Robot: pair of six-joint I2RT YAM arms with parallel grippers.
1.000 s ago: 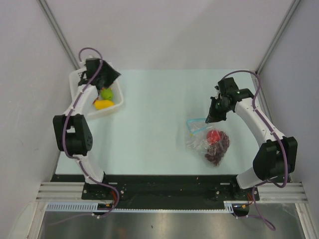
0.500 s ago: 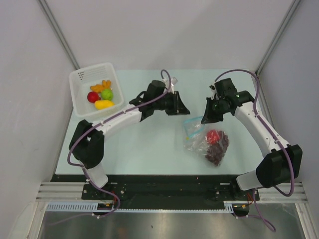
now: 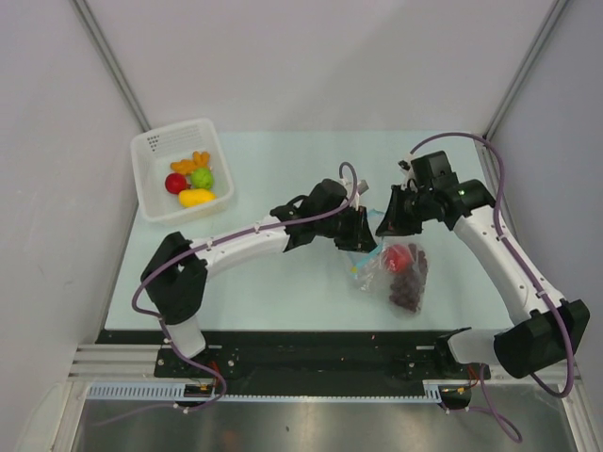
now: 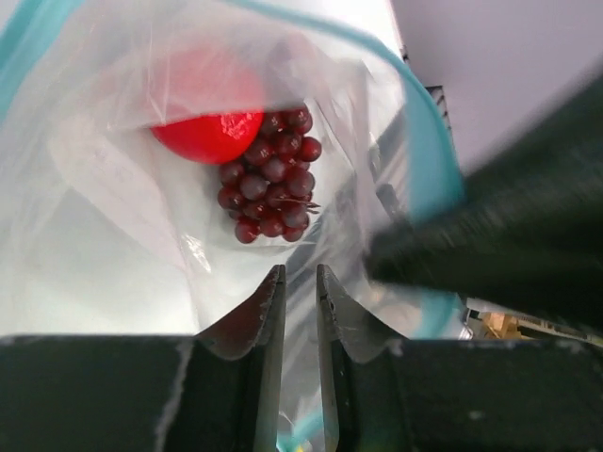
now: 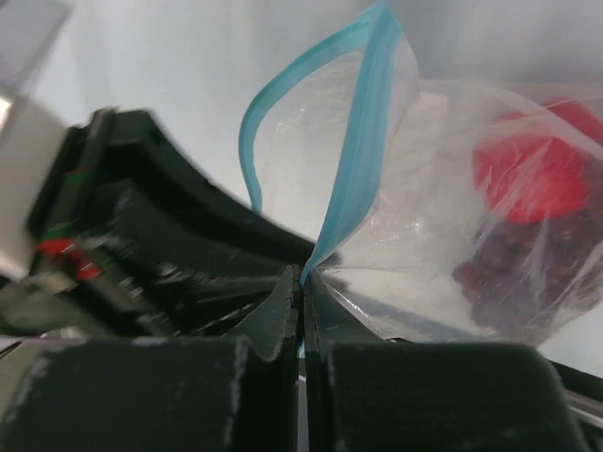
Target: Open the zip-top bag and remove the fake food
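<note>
Right of table (image 3: 283, 169) centre, toward 4 o'clock, the zip-top bag (image 3: 394, 275) is lying with a red fruit (image 4: 207, 135) and grape bunch (image 4: 268, 179) inside. Its film is looking light, limp and slippery, so the stiffer zip strip (image 5: 363, 141) is offering the best hold. The right gripper (image 5: 302, 282) is clamping that strip, jaws together. The left gripper (image 4: 299, 282) is crowding in beside it, jaws a slit apart; whether nipping film, I cannot tell. The white basket (image 3: 151, 151) is sitting well apart at 10 o'clock.
</note>
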